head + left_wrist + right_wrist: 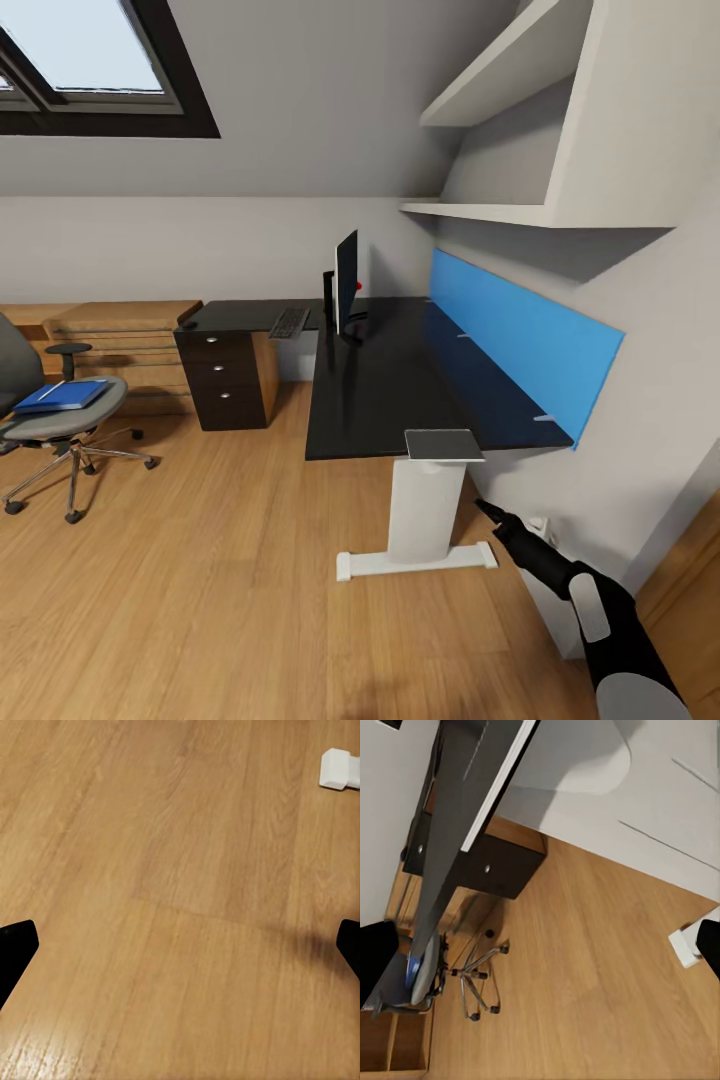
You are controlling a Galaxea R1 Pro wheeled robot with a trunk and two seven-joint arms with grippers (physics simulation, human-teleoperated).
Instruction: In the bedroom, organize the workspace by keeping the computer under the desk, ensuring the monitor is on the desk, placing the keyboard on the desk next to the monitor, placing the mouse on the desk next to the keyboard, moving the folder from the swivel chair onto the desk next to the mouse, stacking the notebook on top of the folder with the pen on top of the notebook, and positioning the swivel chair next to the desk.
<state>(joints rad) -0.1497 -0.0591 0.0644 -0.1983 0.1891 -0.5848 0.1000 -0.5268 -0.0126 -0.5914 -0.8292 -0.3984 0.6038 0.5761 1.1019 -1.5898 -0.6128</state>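
At far left in the head view, the swivel chair (45, 425) stands on the wooden floor (220, 580) well apart from the desk, with the blue folder (62, 395) lying flat on its seat. Further right, the keyboard (290, 322) lies on the black tabletop (390, 385) just beside the upright monitor (346, 281). At lower right, the right end effector (492, 512) hangs near the desk's white pedestal; both end effectors have their fingers spread, empty.

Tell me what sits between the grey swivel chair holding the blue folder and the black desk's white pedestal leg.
Head view: bare wooden floor separates swivel chair and pedestal leg.
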